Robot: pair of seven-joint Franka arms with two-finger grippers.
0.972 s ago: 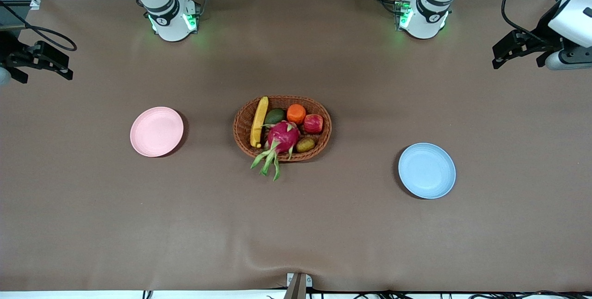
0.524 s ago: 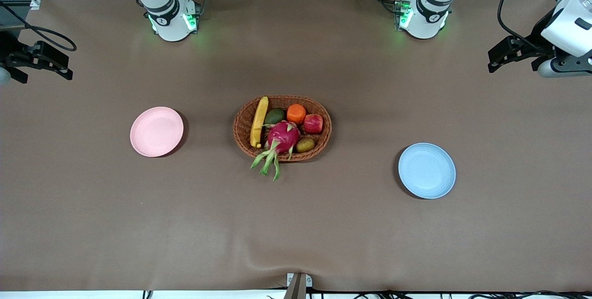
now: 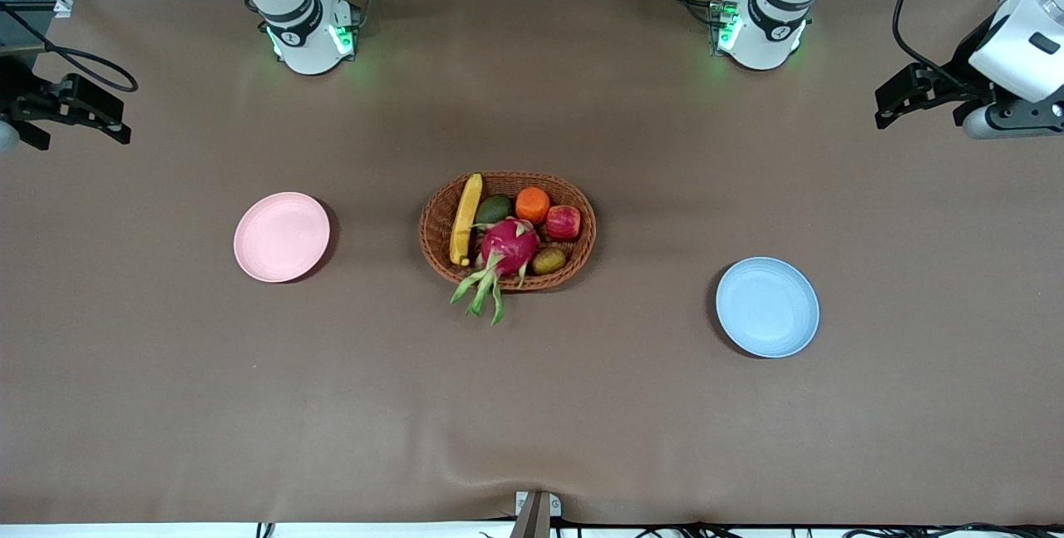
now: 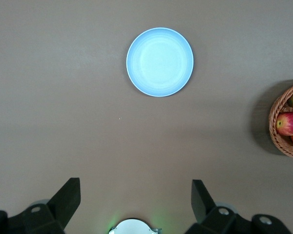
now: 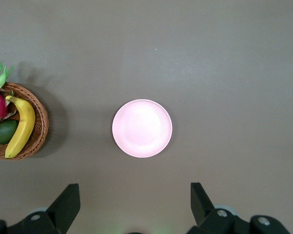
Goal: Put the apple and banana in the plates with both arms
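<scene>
The red apple (image 3: 563, 222) (image 4: 289, 123) and the yellow banana (image 3: 465, 219) (image 5: 21, 126) lie in a wicker basket (image 3: 587, 240) at the table's middle, the apple at the basket's left-arm end, the banana at its right-arm end. The pink plate (image 3: 282, 237) (image 5: 142, 128) sits bare toward the right arm's end. The blue plate (image 3: 767, 307) (image 4: 159, 62) sits bare toward the left arm's end, nearer the front camera. My left gripper (image 3: 883, 110) (image 4: 135, 195) hangs open over the table's left-arm end. My right gripper (image 3: 116, 124) (image 5: 135, 197) hangs open over the right-arm end. Both hold nothing.
The basket also holds a magenta dragon fruit (image 3: 509, 245) whose green scales overhang the rim, an orange (image 3: 532, 204), a green avocado (image 3: 494, 209) and a small brownish fruit (image 3: 549, 260). Both arm bases (image 3: 309, 39) stand along the table's edge farthest from the front camera.
My left gripper has drifted slightly toward the table's middle. The right arm, the fruit and both plates have not moved.
</scene>
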